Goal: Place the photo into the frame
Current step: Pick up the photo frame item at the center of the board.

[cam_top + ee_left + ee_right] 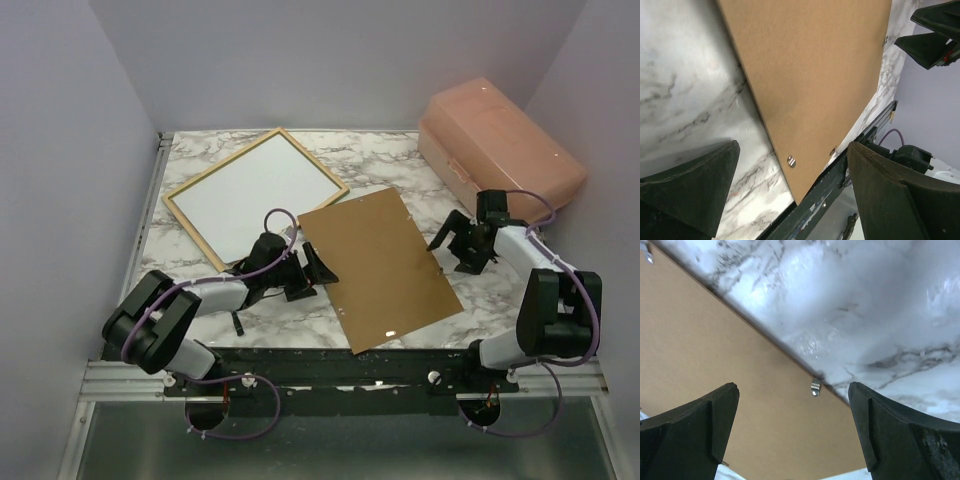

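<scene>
The frame (255,190) lies back side up at the back left, its pale wood rails showing. A flat white sheet (250,195) fills it and looks like the photo's white reverse; no printed side shows. The brown backing board (380,265) lies flat in the middle, one corner past the table's near edge. My left gripper (310,275) stands open at the board's left edge, with nothing between its fingers (690,185). My right gripper (455,250) is open at the board's right edge, over the board (715,350) and marble, holding nothing.
A pink plastic box (500,140) sits at the back right, close behind the right arm. Small metal tabs (815,386) stick out along the board's edges, one near its front corner (791,161). The black rail (340,360) runs along the near edge.
</scene>
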`<state>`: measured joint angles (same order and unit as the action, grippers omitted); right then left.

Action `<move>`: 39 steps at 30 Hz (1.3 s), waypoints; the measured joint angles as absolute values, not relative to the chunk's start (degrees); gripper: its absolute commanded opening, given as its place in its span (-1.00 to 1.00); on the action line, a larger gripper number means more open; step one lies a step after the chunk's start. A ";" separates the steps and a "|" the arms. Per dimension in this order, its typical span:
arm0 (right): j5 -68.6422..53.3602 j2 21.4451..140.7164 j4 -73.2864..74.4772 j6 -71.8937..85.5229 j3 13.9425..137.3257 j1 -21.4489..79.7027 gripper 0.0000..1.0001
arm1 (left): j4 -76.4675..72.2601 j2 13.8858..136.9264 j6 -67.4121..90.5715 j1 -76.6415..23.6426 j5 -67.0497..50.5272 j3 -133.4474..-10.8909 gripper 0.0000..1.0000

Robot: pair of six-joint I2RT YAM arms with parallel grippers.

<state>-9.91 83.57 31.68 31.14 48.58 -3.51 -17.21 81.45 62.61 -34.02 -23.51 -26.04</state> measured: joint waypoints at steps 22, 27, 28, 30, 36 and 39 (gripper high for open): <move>-30.70 96.71 10.41 26.72 50.57 -4.62 0.93 | -38.83 96.03 62.17 -31.70 -30.94 -28.38 0.61; -35.44 95.35 5.48 26.46 46.46 -5.39 0.93 | -34.74 93.30 60.47 -31.53 -30.15 -28.38 0.54; -36.14 94.89 4.95 26.50 45.60 -5.39 0.93 | -33.87 92.73 60.27 -31.44 -29.87 -28.36 0.54; -37.69 93.95 4.21 26.59 44.12 -5.39 0.93 | -31.64 90.56 59.86 -31.24 -28.77 -27.55 0.48; -41.58 91.46 4.36 27.24 40.49 -5.39 0.92 | -27.20 81.73 60.36 -31.18 -26.59 -23.92 0.47; -42.33 89.71 5.06 27.40 38.70 -5.39 0.92 | -24.38 75.44 60.82 -31.20 -25.78 -23.31 0.47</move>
